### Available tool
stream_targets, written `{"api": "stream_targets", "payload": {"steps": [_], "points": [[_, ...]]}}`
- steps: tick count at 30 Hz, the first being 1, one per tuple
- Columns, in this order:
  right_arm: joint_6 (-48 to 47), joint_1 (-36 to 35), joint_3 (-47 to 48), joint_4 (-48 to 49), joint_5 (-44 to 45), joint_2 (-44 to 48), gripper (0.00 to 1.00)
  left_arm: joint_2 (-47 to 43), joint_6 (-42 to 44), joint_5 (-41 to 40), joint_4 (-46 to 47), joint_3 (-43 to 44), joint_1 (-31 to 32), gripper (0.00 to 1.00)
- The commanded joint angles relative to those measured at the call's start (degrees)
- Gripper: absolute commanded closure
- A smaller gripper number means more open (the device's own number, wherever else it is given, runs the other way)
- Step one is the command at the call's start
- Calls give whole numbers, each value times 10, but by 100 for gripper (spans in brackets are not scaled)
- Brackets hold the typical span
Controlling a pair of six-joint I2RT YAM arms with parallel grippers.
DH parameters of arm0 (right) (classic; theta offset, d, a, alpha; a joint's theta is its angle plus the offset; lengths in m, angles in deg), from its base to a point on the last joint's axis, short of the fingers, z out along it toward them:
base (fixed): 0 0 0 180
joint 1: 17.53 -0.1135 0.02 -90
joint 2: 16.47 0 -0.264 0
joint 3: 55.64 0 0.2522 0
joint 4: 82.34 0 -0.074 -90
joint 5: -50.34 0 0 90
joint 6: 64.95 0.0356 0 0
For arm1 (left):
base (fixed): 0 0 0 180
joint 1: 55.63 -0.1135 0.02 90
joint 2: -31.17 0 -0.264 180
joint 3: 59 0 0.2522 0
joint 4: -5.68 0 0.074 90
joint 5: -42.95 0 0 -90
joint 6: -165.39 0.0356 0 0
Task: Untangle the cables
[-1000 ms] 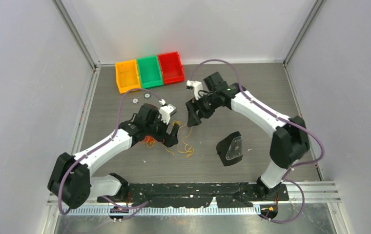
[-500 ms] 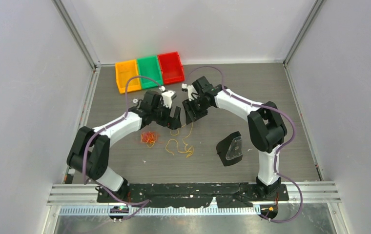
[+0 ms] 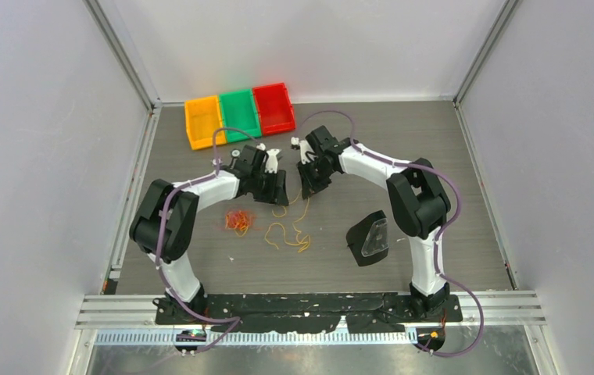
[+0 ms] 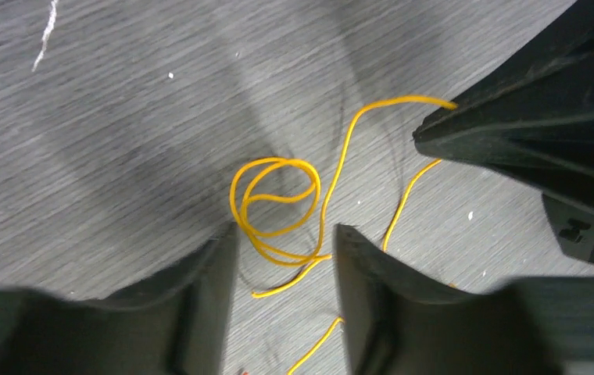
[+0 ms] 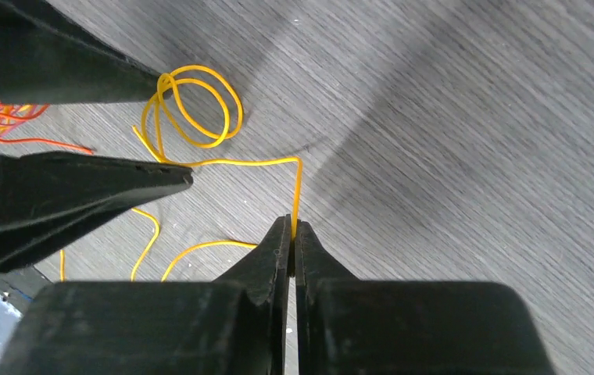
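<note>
Looking down on a grey table [image 3: 450,156] with two white arms on it. Left arm [image 3: 204,187] stretched far out and folded sharply at the elbow. Right arm [image 3: 372,164] bent the same way from the other side, both wrists nearly meeting in the middle.

Past the left gripper [image 3: 278,187], by the back wall, three boxes in a row: orange bin [image 3: 202,121], green bin [image 3: 238,114], red bin [image 3: 273,108]. Well in front of the right gripper [image 3: 307,186], off to its right, a black thing with a clear face [image 3: 368,238].

Right gripper squeezed shut, pinching the yellow cable [image 5: 297,191] at its very tips. Left gripper partly open, holding nothing.

Only from the right wrist: the pinch itself, the cable rising from the tips, then turning left toward one finger of the left gripper, with a double loop just beyond.

Only from the left wrist: the gap between its own fingers [image 4: 223,258], with the bottom of that loop dipping in. Touching them or not, cannot tell.

From above: more yellow curls on the table in front of both grippers, and a red cable bundle [image 3: 237,222] in front of the left gripper, on its left.
</note>
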Motion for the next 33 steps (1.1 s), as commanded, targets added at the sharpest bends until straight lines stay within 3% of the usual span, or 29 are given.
{"api": "stream_targets", "payload": {"steps": [1, 5, 8, 12, 17, 23, 28, 33], "points": [[9, 15, 7, 10, -9, 2, 94, 2, -24, 71, -1, 9, -1, 67], [17, 30, -10, 23, -21, 17, 95, -90, -14, 135, 34, -27, 3, 100], [27, 35, -34, 38, -37, 37, 95, -199, -7, 161, 51, -62, 17, 100], [51, 36, -51, 65, -65, 51, 95, -244, 24, 169, -14, -69, 81, 100], [60, 40, -65, 76, -79, 69, 95, -196, 86, 127, -58, -80, 164, 100], [56, 44, -74, 72, -84, 81, 94, -122, 198, 34, -103, -47, 191, 100], [50, 44, -71, 67, -90, 76, 95, -130, 271, 0, -83, -75, 228, 75], [48, 46, -74, 66, -100, 72, 94, -168, 302, 24, -33, -120, 230, 28]]}}
